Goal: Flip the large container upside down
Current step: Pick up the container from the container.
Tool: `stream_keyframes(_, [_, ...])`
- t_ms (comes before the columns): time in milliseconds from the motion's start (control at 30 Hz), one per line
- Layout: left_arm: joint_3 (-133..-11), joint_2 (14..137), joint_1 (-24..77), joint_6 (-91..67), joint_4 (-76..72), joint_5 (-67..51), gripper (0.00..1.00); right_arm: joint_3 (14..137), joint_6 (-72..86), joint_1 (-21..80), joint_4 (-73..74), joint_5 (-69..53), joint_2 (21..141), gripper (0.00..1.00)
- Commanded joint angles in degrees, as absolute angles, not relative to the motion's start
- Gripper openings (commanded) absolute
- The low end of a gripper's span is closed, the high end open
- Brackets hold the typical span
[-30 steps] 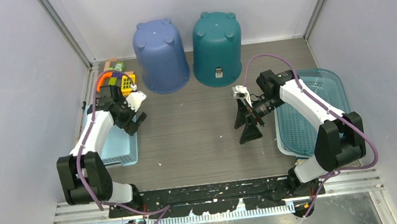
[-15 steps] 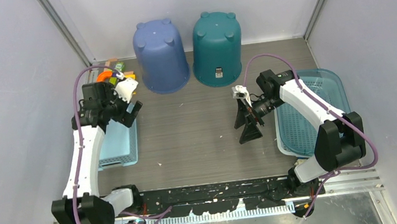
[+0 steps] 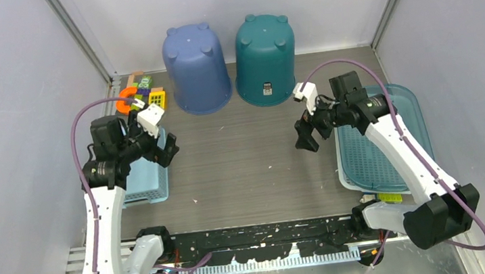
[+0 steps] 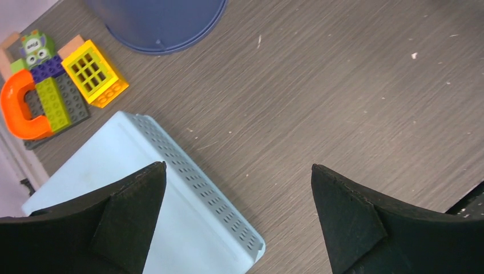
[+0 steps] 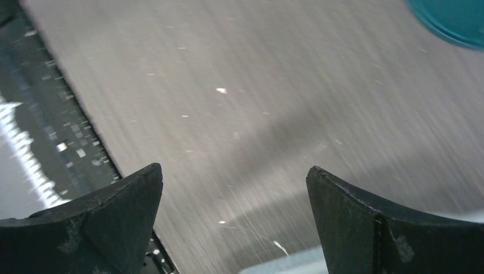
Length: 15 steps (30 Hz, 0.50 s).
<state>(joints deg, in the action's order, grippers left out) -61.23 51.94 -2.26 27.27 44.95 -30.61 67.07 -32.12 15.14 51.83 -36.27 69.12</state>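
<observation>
Viewing from the top external camera, the large container [image 3: 364, 158] sits at the right side of the table [image 3: 243, 164], apparently open side up (mesh floor visible inside its rim), so the inversion is judged not yet done. The right gripper [image 3: 306, 136] hovers just beside its left edge, empty; the left gripper [image 3: 166, 148] hangs beside the small basket [image 3: 146, 184].

Left wrist view: jaws spread wide, holding nothing, above table and small basket.

Right wrist view: jaws spread wide over table, nothing between them.

Remaining: grasp the rim, lift, flip.
</observation>
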Motion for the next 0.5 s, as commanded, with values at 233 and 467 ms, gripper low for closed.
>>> stream_keyframes(233, [-55.8,48.8,-2.1,21.2,42.8,-37.8,1.00,66.0,-14.5,14.7,48.7,1.4,60.9,1.00])
stream_keyframes(467, [-54.1,47.1,-2.1,21.1,42.6,-37.9,1.00,61.4,-10.0,10.9,45.6,7.3,62.9,0.98])
